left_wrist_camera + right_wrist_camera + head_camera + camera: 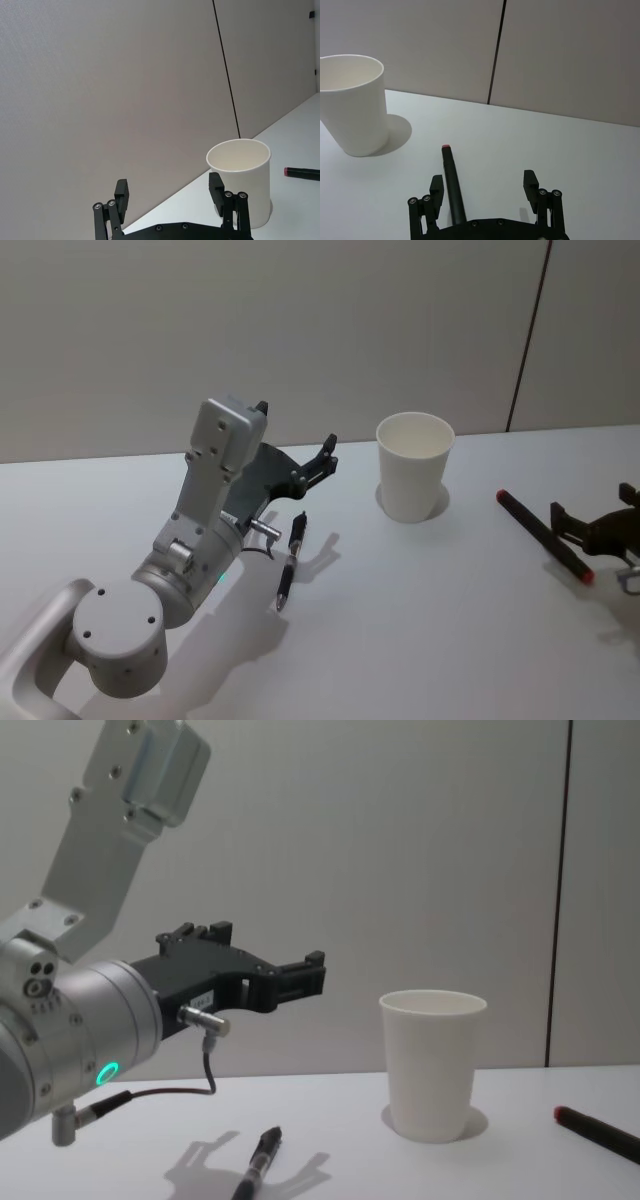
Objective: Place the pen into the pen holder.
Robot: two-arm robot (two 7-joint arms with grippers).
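A black pen (290,560) lies on the white table, below my left gripper (298,435), which hangs open and empty above it. From the chest view the left gripper (270,955) is well above this pen (258,1160). The pen holder (413,465), a white paper cup, stands upright to the right, ahead of the left gripper (169,192). A second pen (545,535), black with red ends, lies at the right. My right gripper (483,185) is open and low around this pen (452,185), which lies close to one finger.
A grey wall with a dark vertical seam (530,330) closes the table's far edge. Bare table surface (420,620) stretches between the two pens and in front of the cup.
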